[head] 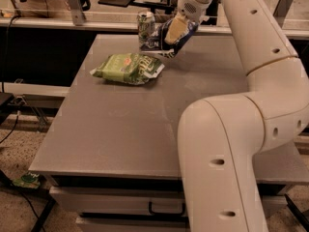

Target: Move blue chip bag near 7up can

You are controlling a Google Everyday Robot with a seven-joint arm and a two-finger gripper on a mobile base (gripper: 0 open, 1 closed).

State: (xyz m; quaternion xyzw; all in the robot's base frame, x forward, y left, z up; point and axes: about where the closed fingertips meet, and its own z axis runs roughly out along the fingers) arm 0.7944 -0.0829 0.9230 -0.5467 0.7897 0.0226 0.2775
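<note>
The blue chip bag [161, 41] is dark navy foil with white lettering. It hangs lifted off the table, held at its right end by my gripper [175, 29], which is starting to open. The 7up can [145, 27] stands upright at the far edge of the table, green and white with a silver top. The bag's left end is right beside the can and partly overlaps its lower half in this view. My arm comes down from the upper right.
A green chip bag [128, 67] lies flat on the grey table [120, 129], in front of the can and below the lifted bag. My arm's large white links fill the right side. A drawer handle [166, 210] shows under the table front.
</note>
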